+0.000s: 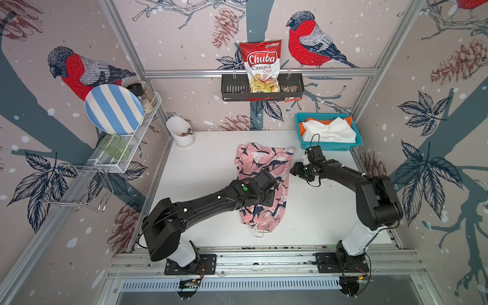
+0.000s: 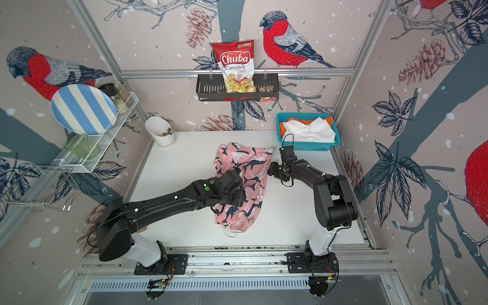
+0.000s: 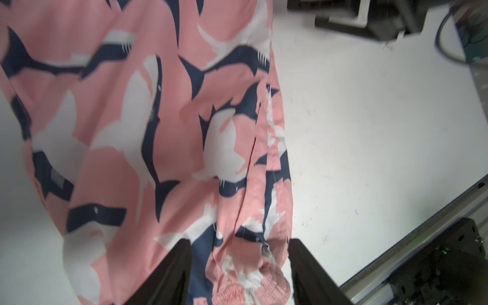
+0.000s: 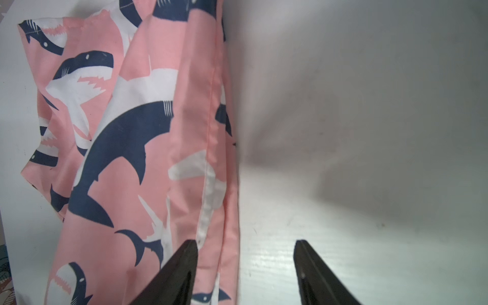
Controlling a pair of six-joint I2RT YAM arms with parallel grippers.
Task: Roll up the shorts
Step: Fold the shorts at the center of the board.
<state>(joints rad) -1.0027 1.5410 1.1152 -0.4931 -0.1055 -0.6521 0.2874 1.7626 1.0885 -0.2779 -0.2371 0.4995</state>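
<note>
The pink shark-print cloth shorts point(image 1: 264, 158) lie folded lengthwise on the white table point(image 1: 317, 211), left end effector point(image 3: 239, 243) spread over the elastic waistband point(image 3: 248, 287), right end effector point(image 4: 245, 243) spread astride a side edge; best pinch the waistband level, then roll tightly.

Pink shorts point(image 1: 266, 161) spread on the table point(image 1: 317, 211); white shorts point(image 1: 330, 130) and orange shorts point(image 1: 301, 126) in the basket point(image 1: 332, 146).
The pink shorts, printed with navy and white sharks, lie unrolled mid-table as a long, narrow, rumpled strip. The gathered elastic waist is at the near end with a white drawstring point(image 1: 257, 232) trailing out, and the leg hems point toward the back wall. The white shorts sit crumpled on top of the orange shorts inside the teal basket in the far right corner.
</note>
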